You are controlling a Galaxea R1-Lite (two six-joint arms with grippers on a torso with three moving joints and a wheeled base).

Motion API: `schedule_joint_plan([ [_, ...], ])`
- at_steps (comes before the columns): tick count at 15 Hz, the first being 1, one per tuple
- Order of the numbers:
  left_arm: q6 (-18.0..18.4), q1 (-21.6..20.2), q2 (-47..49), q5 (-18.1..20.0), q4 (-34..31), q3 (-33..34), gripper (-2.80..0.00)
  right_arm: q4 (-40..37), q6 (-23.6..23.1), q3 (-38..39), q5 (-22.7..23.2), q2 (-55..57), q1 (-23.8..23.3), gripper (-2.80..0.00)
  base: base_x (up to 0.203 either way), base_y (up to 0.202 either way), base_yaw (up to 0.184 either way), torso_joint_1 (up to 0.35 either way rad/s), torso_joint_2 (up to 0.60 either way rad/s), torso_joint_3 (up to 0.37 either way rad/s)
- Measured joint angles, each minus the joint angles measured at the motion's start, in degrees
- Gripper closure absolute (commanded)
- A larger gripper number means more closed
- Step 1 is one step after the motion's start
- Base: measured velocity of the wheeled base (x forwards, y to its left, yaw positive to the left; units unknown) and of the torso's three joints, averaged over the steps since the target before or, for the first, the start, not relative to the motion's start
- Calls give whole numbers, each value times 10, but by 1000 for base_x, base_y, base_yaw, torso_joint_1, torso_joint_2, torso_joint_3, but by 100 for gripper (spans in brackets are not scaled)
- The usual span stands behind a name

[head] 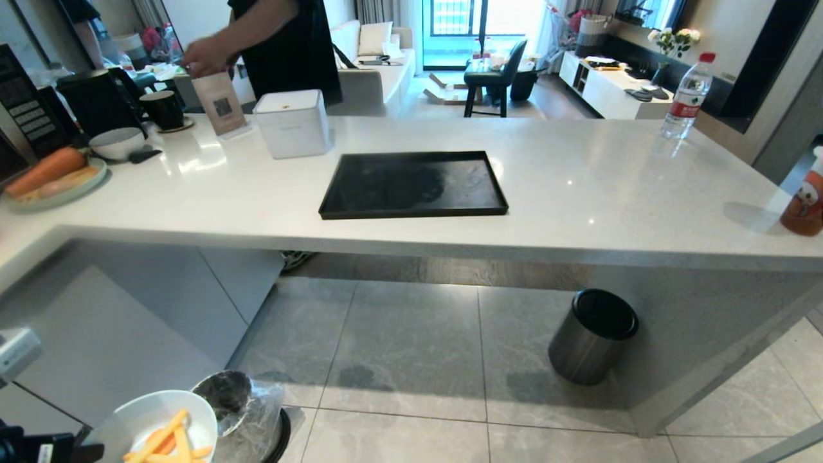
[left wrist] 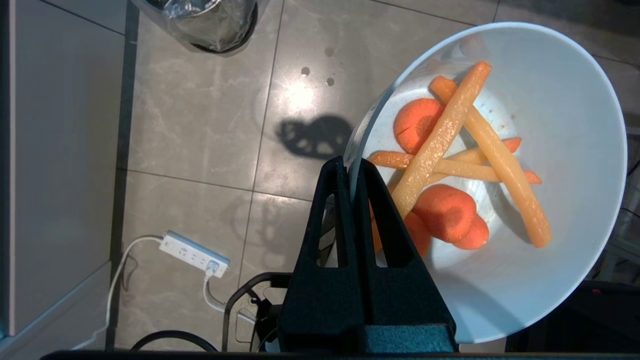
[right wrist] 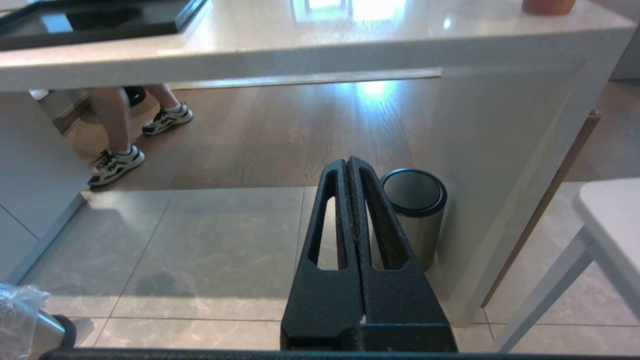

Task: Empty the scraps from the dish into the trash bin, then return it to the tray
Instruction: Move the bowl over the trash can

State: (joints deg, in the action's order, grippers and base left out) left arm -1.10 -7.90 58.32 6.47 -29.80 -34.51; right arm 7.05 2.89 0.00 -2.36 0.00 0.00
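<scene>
My left gripper (left wrist: 351, 165) is shut on the rim of the white dish (left wrist: 565, 100), one finger inside and one outside. The dish (head: 138, 418) hangs low at the head view's bottom left, roughly level. Orange carrot rounds and pale yellow sticks, the scraps (left wrist: 450, 165), lie in it. The lined steel trash bin (head: 247, 411) stands on the floor just right of the dish; its liner (left wrist: 210, 20) shows past the dish. The black tray (head: 415, 184) lies bare on the counter. My right gripper (right wrist: 348, 162) is shut and holds nothing, above counter height.
A steel cylinder with a flat black top (head: 591, 334) stands under the counter's right end. A white cube box (head: 292, 122), a plate with a carrot (head: 54, 180), a greyish bowl (head: 117, 143) and a water bottle (head: 687, 96) sit on the counter. A person (head: 276, 45) stands behind it. A power strip (left wrist: 195, 252) lies on the floor.
</scene>
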Motion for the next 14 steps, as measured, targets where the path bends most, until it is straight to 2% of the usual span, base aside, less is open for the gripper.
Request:
schedule_joint_plan([
  [8, 0, 0, -2, -1, -1, 0, 0, 0, 0, 0, 0, 0, 0, 0, 0, 0, 0, -127, 503, 375],
  [14, 0, 0, -3, 0, -1, 1, 0, 0, 0, 0, 0, 0, 0, 0, 0, 0, 0, -50, 455, 399],
])
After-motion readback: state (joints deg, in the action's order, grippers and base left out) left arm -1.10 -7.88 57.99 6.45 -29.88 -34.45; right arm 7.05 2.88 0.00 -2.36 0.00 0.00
